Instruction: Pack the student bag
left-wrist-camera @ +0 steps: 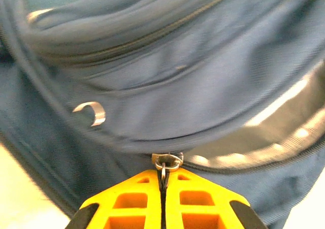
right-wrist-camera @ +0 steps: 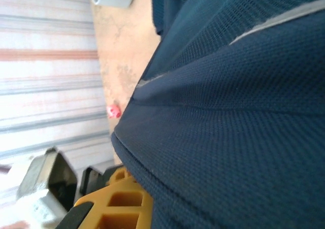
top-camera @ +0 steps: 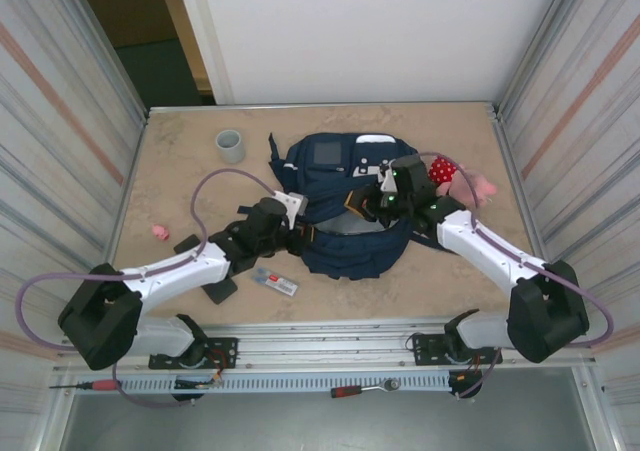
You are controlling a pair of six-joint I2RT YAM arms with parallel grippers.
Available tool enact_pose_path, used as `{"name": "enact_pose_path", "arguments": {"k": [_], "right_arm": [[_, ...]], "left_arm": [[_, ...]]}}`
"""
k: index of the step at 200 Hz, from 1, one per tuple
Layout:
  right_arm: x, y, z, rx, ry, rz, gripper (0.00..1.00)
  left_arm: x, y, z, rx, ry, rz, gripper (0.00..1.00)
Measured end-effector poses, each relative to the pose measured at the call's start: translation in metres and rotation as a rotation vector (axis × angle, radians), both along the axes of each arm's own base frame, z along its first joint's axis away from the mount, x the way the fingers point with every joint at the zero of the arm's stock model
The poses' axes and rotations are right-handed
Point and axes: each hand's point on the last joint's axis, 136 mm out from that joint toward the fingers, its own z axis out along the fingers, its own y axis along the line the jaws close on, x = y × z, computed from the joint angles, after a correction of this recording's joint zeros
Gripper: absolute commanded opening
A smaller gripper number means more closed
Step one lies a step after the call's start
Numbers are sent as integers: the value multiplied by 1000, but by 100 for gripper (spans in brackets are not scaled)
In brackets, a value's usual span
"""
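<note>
Much of the right tool (top-camera: 385,199) is hidden: in its wrist view only one yellow finger (right-wrist-camera: 122,201) is seen at the lower edge, the other being covered by dark navy fabric. The tool is closed, but whether a fold is pinched in it cannot be told. The left tool (left-wrist-camera: 163,188) is cut off at the bottom of its own view. Its yellow fingers are pressed together on a small metal zipper pull (left-wrist-camera: 167,163), and the fabric above it is blurred. From above, the left tool's tip is lost against the student bag (top-camera: 345,211), which lies on the tabletop (top-camera: 450,271) between the two tools and is touched by both. Beyond the left tool and to its left a grey cup (top-camera: 231,146) is standing. A small pink thing (top-camera: 160,232) is seen well to its left, too small to be named. A flat packet (top-camera: 275,282) lies just behind it, beside the arm. A red and a pink soft toy (top-camera: 460,178) are set just right of the right tool, partly masked by its cable. A screwdriver (top-camera: 95,383) and a ratchet (top-camera: 362,389) are lying on the rail behind both tools. The bag is laid flat with its long axis running from near to far. Its white-patched end is pointed away past the tools and its rounded end back toward the bases.
</note>
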Motion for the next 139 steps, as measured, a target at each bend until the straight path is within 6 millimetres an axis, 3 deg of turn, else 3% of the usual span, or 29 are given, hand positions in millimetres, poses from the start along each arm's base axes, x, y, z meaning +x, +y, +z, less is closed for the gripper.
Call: {"name": "enact_pose_path", "arguments": {"k": [35, 63, 83, 97, 120, 139], "right_arm": [[3, -23, 21, 46, 1, 60, 7], [3, -25, 26, 40, -3, 68, 46], [1, -16, 20, 23, -6, 46, 55], [-5, -3, 9, 11, 2, 34, 52], [-12, 10, -12, -15, 31, 10, 24], [-7, 10, -19, -26, 45, -16, 8]], "left_arm": [[20, 15, 18, -44, -59, 51, 0], [20, 14, 19, -41, -68, 20, 0], [19, 14, 13, -36, -49, 4, 0], [17, 11, 9, -31, -37, -10, 0], [14, 7, 3, -20, -29, -30, 0], [14, 8, 1, -8, -31, -33, 0]]}}
